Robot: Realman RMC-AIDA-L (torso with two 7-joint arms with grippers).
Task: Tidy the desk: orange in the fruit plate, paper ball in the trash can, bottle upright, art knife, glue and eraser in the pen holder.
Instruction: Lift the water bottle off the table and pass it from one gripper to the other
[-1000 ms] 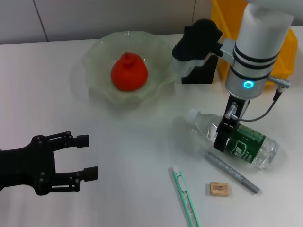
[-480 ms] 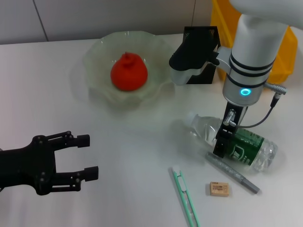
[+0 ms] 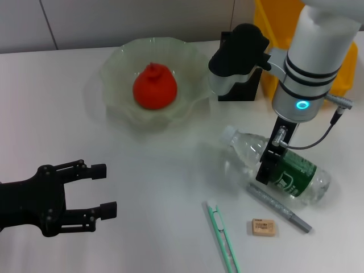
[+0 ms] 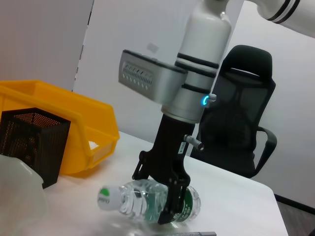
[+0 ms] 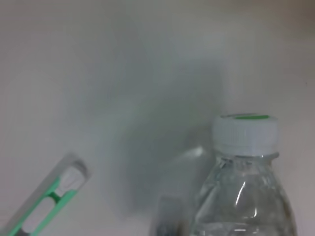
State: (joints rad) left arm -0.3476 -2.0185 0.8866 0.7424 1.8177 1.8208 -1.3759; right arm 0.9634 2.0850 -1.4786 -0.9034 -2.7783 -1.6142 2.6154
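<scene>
In the head view, the orange [image 3: 154,86] already sat in the fruit plate [image 3: 116,62], so that item looked done. The bottle [image 3: 278,166] lay on its side on the worktop [image 3: 170,170], the right gripper [image 3: 269,165] straddling its labelled body with jaws that appeared closed on it. The eraser [image 3: 263,227], the green art knife [image 3: 223,239] and the grey glue stick [image 3: 278,207] lay loose near it, none yet in the pen holder [image 3: 242,85]; the trash can [image 3: 273,23] stood behind. No paper ball was visible. The left gripper [image 3: 96,189] waited raised, well apart, jaws open. Against the earlier frames the bottle's cap end had swung slightly, and the right arm had barely moved. In the left wrist view, the right gripper [image 4: 165,196] clamped the bottle [image 4: 147,199], which lay on its side. The right wrist view showed the bottle's cap [image 5: 244,130] close up, with the art knife [image 5: 47,201] beside it.
</scene>
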